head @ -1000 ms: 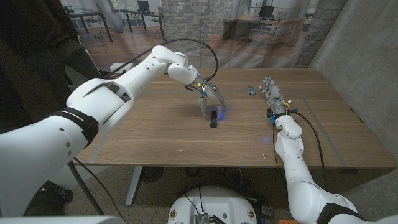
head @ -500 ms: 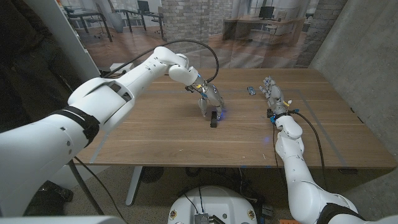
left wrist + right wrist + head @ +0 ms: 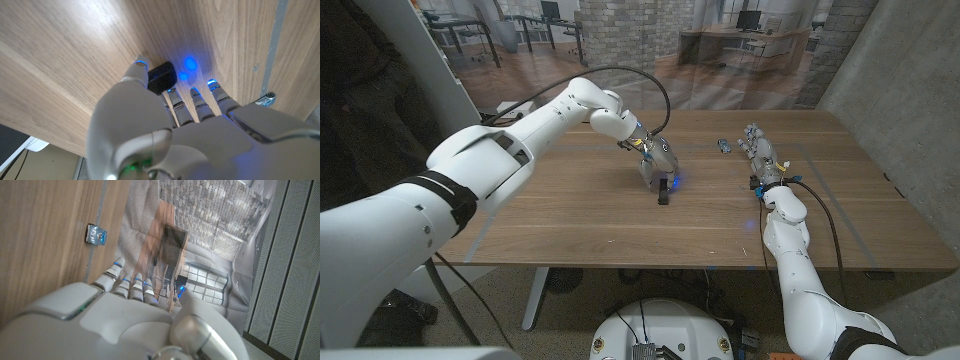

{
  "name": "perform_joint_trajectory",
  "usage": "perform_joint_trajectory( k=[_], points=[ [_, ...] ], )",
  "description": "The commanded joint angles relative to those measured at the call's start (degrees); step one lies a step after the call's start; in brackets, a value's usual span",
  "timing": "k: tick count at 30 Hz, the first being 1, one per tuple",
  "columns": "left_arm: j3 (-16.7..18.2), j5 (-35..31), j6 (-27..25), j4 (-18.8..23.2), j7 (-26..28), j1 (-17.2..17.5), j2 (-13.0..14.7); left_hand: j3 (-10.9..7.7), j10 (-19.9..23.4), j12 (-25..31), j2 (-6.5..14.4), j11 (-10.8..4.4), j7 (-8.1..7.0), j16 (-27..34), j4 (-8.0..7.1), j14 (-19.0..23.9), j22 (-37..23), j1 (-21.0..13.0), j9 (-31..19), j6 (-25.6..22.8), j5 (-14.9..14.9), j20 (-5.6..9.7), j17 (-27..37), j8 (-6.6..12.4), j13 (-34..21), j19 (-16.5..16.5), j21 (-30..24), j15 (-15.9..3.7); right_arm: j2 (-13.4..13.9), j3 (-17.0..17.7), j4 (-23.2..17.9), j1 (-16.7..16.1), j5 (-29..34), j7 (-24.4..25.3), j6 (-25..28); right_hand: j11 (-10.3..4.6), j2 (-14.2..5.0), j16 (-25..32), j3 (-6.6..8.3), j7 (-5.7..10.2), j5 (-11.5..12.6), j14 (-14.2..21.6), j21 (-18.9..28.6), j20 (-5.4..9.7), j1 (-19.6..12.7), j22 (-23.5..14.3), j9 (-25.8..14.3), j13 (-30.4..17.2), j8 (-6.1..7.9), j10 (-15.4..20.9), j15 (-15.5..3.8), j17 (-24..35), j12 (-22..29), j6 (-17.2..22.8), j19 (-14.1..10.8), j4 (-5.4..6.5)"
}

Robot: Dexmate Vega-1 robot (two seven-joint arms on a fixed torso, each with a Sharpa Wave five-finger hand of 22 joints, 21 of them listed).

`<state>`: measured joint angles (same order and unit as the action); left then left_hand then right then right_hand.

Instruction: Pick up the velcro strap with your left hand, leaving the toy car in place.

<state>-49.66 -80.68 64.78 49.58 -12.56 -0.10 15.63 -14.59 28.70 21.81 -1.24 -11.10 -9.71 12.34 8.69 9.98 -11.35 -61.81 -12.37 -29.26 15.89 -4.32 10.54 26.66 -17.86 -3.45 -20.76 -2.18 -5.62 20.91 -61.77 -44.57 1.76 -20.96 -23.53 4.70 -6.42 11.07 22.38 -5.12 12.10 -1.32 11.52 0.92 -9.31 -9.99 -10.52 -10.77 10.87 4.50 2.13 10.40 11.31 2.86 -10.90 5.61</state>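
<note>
Head view shows the left hand (image 3: 658,163) lowered near the middle of the wooden table (image 3: 570,215), its fingers pointing down at the black velcro strap (image 3: 664,190) that lies on the wood, while the right hand (image 3: 758,152) stands on its edge at the right with fingers extended and holding nothing, the toy car (image 3: 723,146) just beside it. Left wrist view shows the thumb and a finger touching the strap (image 3: 161,78), but I cannot tell whether they pinch it. Right wrist view shows the right hand (image 3: 125,300) with fingers straight and close together, the toy car (image 3: 97,234) on the table ahead of them.
</note>
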Motion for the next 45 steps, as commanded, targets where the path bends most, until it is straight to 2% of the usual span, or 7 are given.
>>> perform_joint_trajectory(
  k=[1, 6, 9, 17, 24, 28, 45],
  points=[
    [-3.8, -6.6, -3.6, 4.0, 16.6, 1.4, 4.1, -0.25, 3.0, 2.5, 0.7, -0.4, 0.16, 0.9, 0.53, 3.3, -0.4, -2.3, -0.4, -3.3, -0.6, 0.46, 0.5, 1.83, -1.6, -1.6, -0.9, -7.34, 0.2, 0.1, 0.1, 0.1, 0.2, 0.0, 0.3, 0.16, -0.08, -0.2, 0.25, -0.04, 0.6, 0.5, 0.1, -0.14, 0.4, -0.1, -0.1, -0.3, 0.14, 0.2, 0.15, 0.2, 0.1, 0.2, -0.7, -0.28],
    [-4.8, -7.7, -4.7, 3.9, 20.5, 1.3, 4.8, -0.9, 7.1, 6.0, 2.3, -0.8, 0.09, 1.9, 0.59, 7.5, -0.6, -5.4, -0.8, -7.9, -1.4, 1.48, 1.3, 4.41, -3.7, -3.3, -1.8, -9.54, 0.2, 0.1, 0.4, 0.3, 0.3, 0.1, 0.2, 0.13, -0.07, -0.2, 0.27, -0.02, 0.6, 0.5, 0.1, -0.12, 0.4, -0.1, -0.1, -0.3, 0.14, 0.2, 0.15, 0.2, 0.1, 0.2, -0.7, -0.32],
    [-5.6, -8.9, -5.8, 4.1, 24.6, 1.3, 5.4, -1.04, 10.4, 8.6, 3.5, -1.08, 0.2, 2.7, 0.53, 10.0, -0.7, -6.9, -1.1, -10.5, -2.4, 2.37, 2.1, 6.05, -5.3, -4.5, -2.6, -9.81, 0.2, 0.1, 0.6, 0.5, 0.3, 0.1, 0.0, 0.16, -0.06, -0.2, 0.27, -0.09, 0.6, 0.5, 0.0, -0.16, 0.4, -0.1, -0.1, -0.3, 0.15, 0.2, 0.16, 0.2, 0.1, 0.2, -0.7, -0.34],
    [-6.5, -9.0, -6.6, 1.8, 28.6, 0.7, 5.0, -1.27, 19.2, 15.5, 6.8, -1.31, 1.52, 5.5, 0.73, 15.8, -1.3, -11.4, -2.0, -17.5, -5.1, 3.63, 4.9, 11.05, -9.7, -7.0, -4.9, -10.65, 0.3, 0.1, 1.1, 0.7, 0.3, 0.1, -0.4, 0.2, 0.01, -0.2, 0.26, -0.1, 0.6, 0.5, 0.0, -0.17, 0.4, -0.1, -0.1, -0.3, 0.16, 0.2, 0.18, 0.2, 0.1, 0.2, -0.7, -0.39],
    [-6.9, -8.7, -7.1, -0.1, 30.0, 0.4, 4.3, -1.18, 21.9, 17.7, 8.1, -0.62, 2.5, 8.2, 0.59, 20.7, -1.9, -13.0, -1.3, -23.5, -5.2, 4.76, 7.4, 14.17, -11.3, -7.6, -6.6, -11.05, 0.4, 0.1, 1.1, 0.7, 0.5, 0.4, -0.5, 0.12, 0.02, -0.2, 0.27, -0.05, 0.6, 0.5, 0.1, -0.1, 0.4, -0.1, -0.1, -0.3, 0.16, 0.2, 0.18, 0.2, 0.0, 0.2, -0.8, -0.43],
    [-6.7, -8.1, -7.2, -0.4, 30.1, 0.4, 4.2, -1.32, 23.3, 18.2, 8.0, -0.38, 1.73, 8.8, 0.72, 22.1, -2.1, -13.6, -1.7, -27.0, -5.0, 5.02, 8.4, 16.25, -11.5, -7.4, -7.2, -11.07, 0.4, 0.1, 1.3, 0.9, 0.5, 0.2, -0.4, 0.18, 0.01, -0.2, 0.27, -0.07, 0.6, 0.5, 0.1, -0.08, 0.4, -0.1, -0.1, -0.3, 0.15, 0.2, 0.19, 0.2, 0.0, 0.2, -0.8, -0.43],
    [-3.3, -4.9, -8.0, 0.7, 30.4, 1.7, 4.9, -2.16, 26.0, 18.6, 7.1, -0.1, 2.27, 9.3, 1.1, 25.3, -2.3, -14.5, -2.3, -30.1, -4.9, 5.86, 9.1, 18.82, -11.7, -7.5, -8.4, -10.98, 0.4, -0.1, 1.6, 1.2, 0.7, 0.3, -0.6, 0.1, -0.02, -0.2, 0.32, -0.05, 0.7, 0.5, 0.0, -0.08, 0.5, -0.1, -0.1, -0.3, 0.12, 0.2, 0.21, 0.2, 0.0, 0.1, -0.7, -0.5]
  ],
)
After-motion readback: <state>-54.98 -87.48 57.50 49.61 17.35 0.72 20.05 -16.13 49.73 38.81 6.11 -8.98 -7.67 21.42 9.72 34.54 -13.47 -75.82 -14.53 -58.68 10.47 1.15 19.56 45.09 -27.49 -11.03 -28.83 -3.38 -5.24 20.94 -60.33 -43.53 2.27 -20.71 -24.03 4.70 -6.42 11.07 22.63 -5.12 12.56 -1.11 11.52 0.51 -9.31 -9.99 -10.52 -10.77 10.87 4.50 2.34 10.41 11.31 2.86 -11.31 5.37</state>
